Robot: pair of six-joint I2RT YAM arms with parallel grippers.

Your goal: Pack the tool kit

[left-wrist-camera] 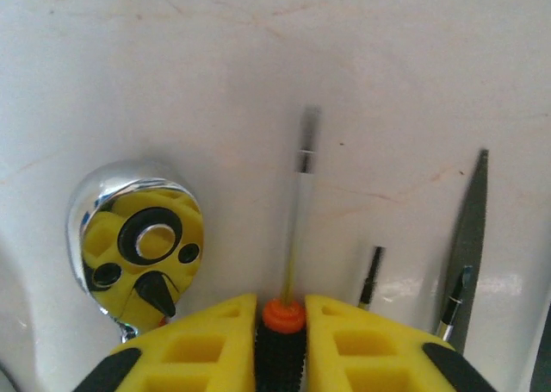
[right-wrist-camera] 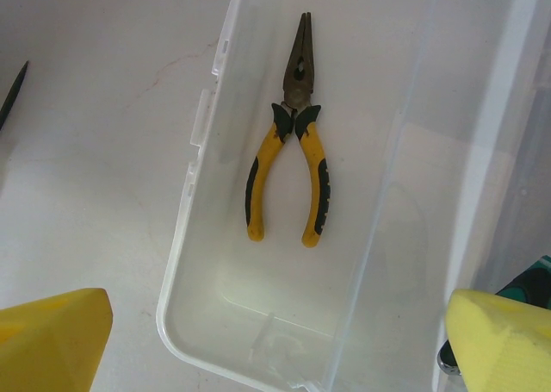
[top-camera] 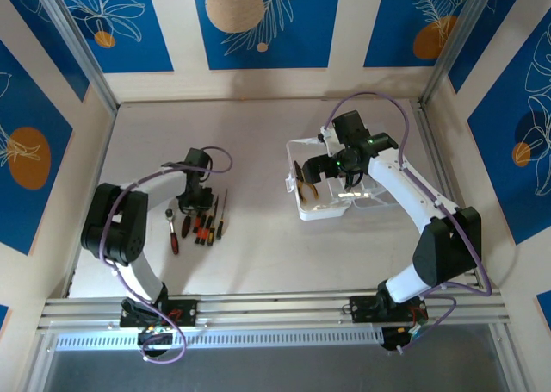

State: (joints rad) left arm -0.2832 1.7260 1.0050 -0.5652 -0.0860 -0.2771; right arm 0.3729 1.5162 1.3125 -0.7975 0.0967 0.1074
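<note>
The left gripper (left-wrist-camera: 281,301) was down low on the white table (left-wrist-camera: 258,47). Its two yellow fingers (left-wrist-camera: 215,340) were pressed together on a screwdriver (left-wrist-camera: 281,357). They squeezed its black handle, one from each side, just behind the orange ring. The screwdriver's long thin shaft pointed away from the gripper and seemed to lie flat on the table.

Just left of the screwdriver lay the shiny round head of the ratchet (left-wrist-camera: 138,237). It was close to the left finger, but I could not tell if they touched. To the right of the held screwdriver were the tips of two more screwdrivers (left-wrist-camera: 372,276). Past them lay a dark flat pointed tool (left-wrist-camera: 472,228). I could not tell what it was.

From above, all these tools sat in a small bunch on the left side of the table, in front of the left arm.

The case (top-camera: 323,209) lay open on the right side of the table, well apart from the bunch of tools. The right gripper (right-wrist-camera: 280,323) hung over it with its yellow fingers (right-wrist-camera: 52,345) spread wide apart and nothing between them. Inside the see-through case lay the pliers (right-wrist-camera: 288,142), with yellow and black handles. Their pointed nose faced away from the gripper.
</note>
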